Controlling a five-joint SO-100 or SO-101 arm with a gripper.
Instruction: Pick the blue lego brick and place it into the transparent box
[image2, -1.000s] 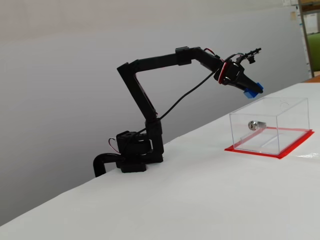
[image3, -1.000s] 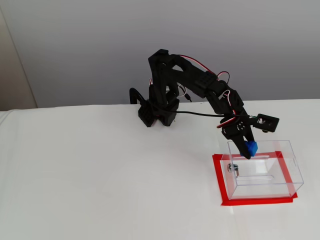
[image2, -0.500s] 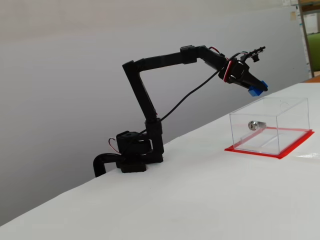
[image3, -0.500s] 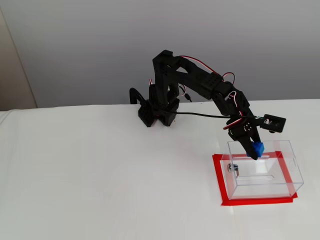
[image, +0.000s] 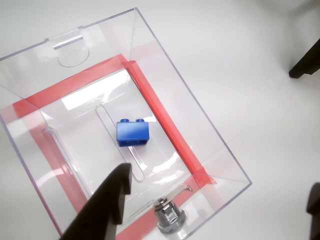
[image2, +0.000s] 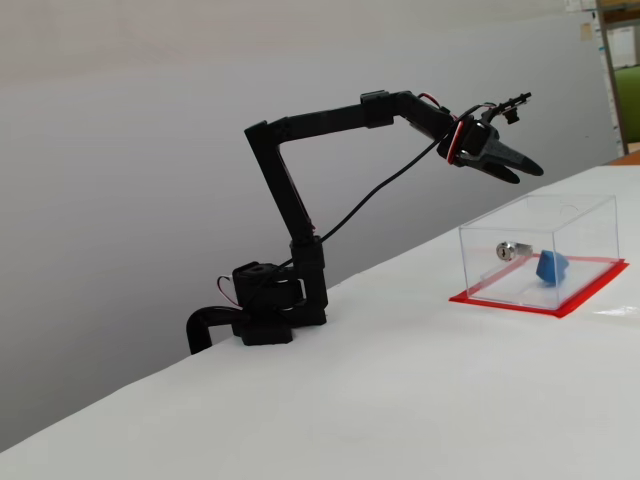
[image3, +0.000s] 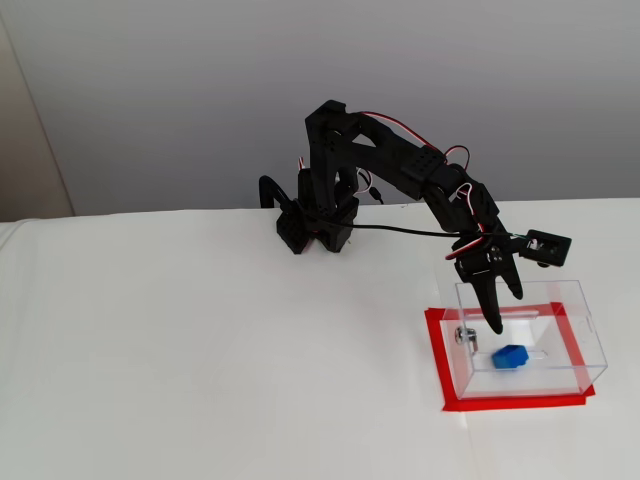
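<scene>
The blue lego brick (image: 133, 133) lies on the floor of the transparent box (image: 192, 115), near the middle, free of the gripper. In both fixed views the brick (image2: 550, 267) (image3: 510, 356) shows inside the box (image2: 585, 222) (image3: 592, 345), which stands on a red base (image3: 437, 365). A silver lock (image: 169, 214) (image2: 509, 250) sits in one wall. My gripper (image2: 520, 167) (image3: 506, 312) (image: 218, 182) hangs above the box, open and holding nothing. One black finger (image: 107, 205) shows over the box's near wall.
The arm's base (image2: 265, 310) (image3: 315, 225) stands at the back edge of the white table (image3: 200, 350). A grey wall rises behind it. A dark object (image: 305, 62) pokes in at the wrist view's right edge.
The gripper has opened and the blue brick has dropped from its fingers into the box. The arm has hardly moved in the last half second.
</scene>
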